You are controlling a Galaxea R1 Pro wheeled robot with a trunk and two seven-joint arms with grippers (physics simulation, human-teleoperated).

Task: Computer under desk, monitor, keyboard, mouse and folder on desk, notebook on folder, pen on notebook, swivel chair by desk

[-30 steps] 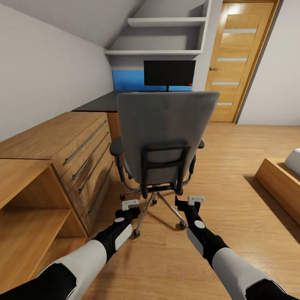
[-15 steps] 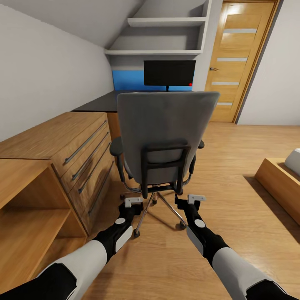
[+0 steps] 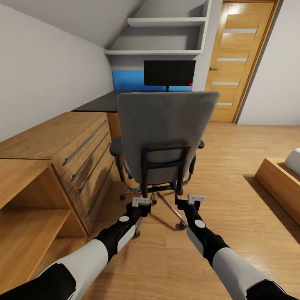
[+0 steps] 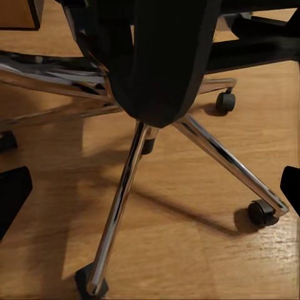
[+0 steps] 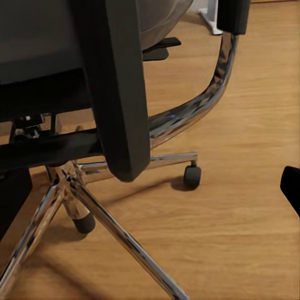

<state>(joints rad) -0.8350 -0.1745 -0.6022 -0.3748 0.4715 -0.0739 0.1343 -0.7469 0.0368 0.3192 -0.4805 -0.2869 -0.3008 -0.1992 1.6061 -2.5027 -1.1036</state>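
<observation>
The swivel chair [image 3: 166,125] stands right in front of me with its grey back toward me and its chrome base [image 4: 125,187] on the wood floor. Beyond it, the monitor [image 3: 169,73] stands on the black desk [image 3: 98,103]. My left gripper [image 3: 141,203] is open, low behind the chair's base. My right gripper [image 3: 195,200] is open too, just right of the black back frame [image 5: 119,94], with one fingertip [image 5: 291,186] at the picture's edge. The chair back hides the seat. Computer, keyboard, mouse, folder, notebook and pen are out of view.
A light-wood drawer chest [image 3: 79,146] and an open shelf unit [image 3: 25,208] line the left wall. A low wooden frame [image 3: 279,183] sits at the right. A wooden door [image 3: 241,62] is at the back right, and a blue wall panel [image 3: 127,79] hangs behind the desk.
My left gripper has shifted right, closer to the chair's central column. The right arm, the chair and the camera have stayed put.
</observation>
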